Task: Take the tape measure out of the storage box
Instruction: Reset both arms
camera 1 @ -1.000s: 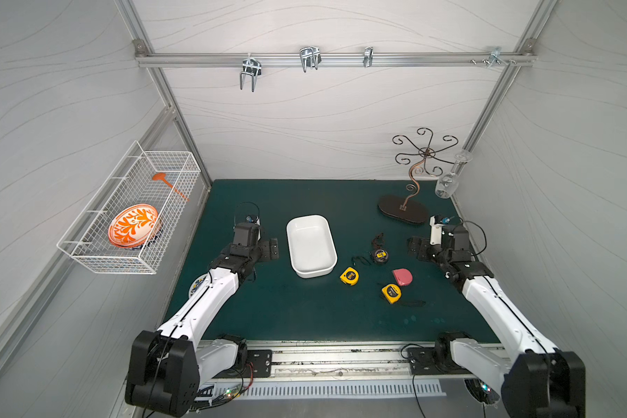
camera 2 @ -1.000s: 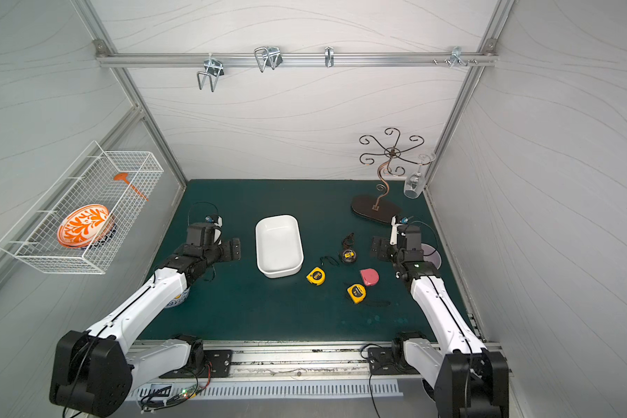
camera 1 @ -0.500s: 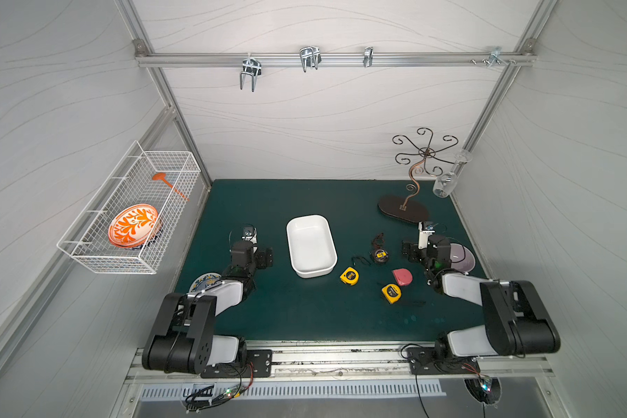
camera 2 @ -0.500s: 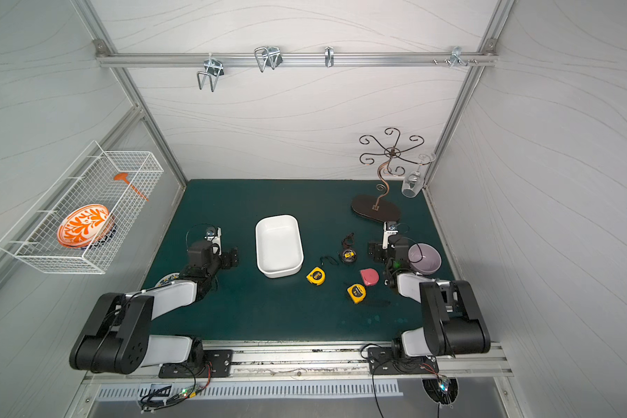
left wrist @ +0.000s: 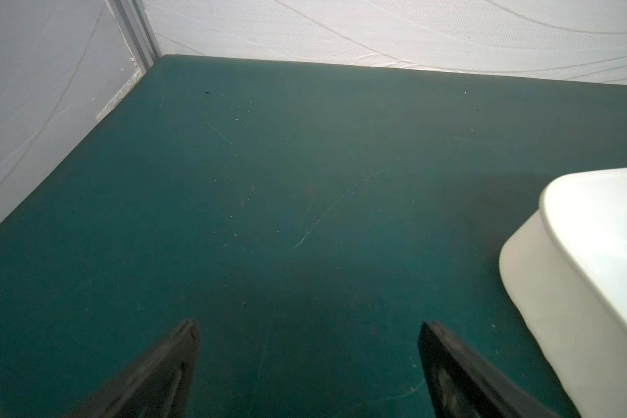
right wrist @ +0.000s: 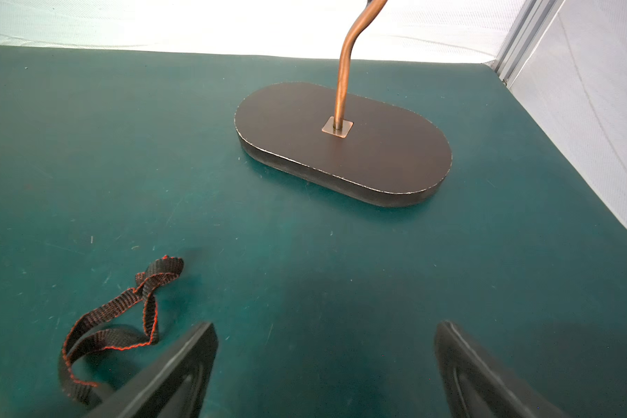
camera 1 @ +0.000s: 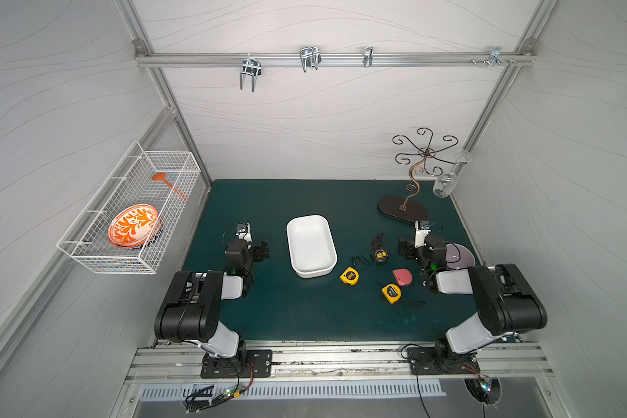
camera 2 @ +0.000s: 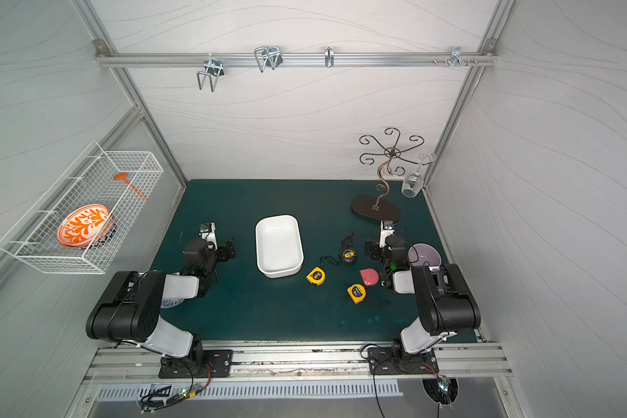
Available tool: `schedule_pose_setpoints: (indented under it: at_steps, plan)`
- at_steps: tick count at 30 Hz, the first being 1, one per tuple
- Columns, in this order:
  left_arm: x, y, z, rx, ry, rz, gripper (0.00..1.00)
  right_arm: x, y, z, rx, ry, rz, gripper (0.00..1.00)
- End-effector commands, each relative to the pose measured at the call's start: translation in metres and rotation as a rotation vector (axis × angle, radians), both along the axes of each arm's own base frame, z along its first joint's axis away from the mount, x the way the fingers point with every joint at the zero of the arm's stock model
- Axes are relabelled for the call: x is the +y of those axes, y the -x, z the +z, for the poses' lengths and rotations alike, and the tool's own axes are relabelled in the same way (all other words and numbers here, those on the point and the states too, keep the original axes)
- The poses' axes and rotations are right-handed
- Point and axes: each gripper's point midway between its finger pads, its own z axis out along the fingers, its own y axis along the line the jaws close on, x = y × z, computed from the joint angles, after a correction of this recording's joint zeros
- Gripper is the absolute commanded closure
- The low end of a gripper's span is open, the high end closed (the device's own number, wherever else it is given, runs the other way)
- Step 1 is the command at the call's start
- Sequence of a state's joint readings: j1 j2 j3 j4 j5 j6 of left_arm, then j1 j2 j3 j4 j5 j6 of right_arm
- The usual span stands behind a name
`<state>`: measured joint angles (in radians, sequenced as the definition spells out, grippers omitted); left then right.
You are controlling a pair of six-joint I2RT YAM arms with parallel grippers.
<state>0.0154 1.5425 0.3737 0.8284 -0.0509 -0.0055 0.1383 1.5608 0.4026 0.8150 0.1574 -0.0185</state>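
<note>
The white storage box (camera 1: pixel 311 246) (camera 2: pixel 278 246) stands mid-mat, and its inside shows only bare white. Several tape measures lie on the mat to its right: a yellow one (camera 1: pixel 349 275) (camera 2: pixel 315 276), another yellow one (camera 1: pixel 391 293), a black one (camera 1: pixel 380 255) with a strap (right wrist: pixel 124 318), and a pink one (camera 1: pixel 401 276). My left gripper (camera 1: pixel 260 249) (left wrist: pixel 308 323) is open over bare mat, left of the box, whose corner (left wrist: pixel 594 253) shows in the left wrist view. My right gripper (camera 1: pixel 406 249) (right wrist: pixel 326 324) is open and empty, right of the black tape measure.
A dark oval stand base (camera 1: pixel 402 210) (right wrist: pixel 344 144) with a curled metal top and a hanging glass (camera 1: pixel 446 184) stands at the back right. A lilac bowl (camera 1: pixel 458 255) sits beside the right arm. A wire basket (camera 1: pixel 131 217) with an orange plate hangs on the left wall.
Both arms have folded back from stretched out to tucked in near the front rail. The grippers stayed open and empty. Nothing on the mat moved.
</note>
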Motion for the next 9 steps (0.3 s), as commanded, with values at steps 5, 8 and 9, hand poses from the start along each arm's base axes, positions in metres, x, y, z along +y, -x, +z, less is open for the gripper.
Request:
schedule_pose_setpoints:
  at_steps: [5, 8, 9]
  plan:
    - [0.0010, -0.0130, 0.0180, -0.059, 0.011, 0.000, 0.01, -0.0052, -0.0074, 0.0084, -0.034, 0.004, -0.045, 0.01]
    - [0.0008, -0.0140, 0.0173, -0.052, 0.009, -0.003, 0.01, -0.0052, -0.0063, 0.0090, -0.033, 0.002, -0.042, 0.01]
    - [0.0008, -0.0141, 0.0176, -0.053, 0.011, -0.003, 0.01, -0.0024, -0.0057, 0.0085, -0.032, 0.000, -0.024, 0.01]
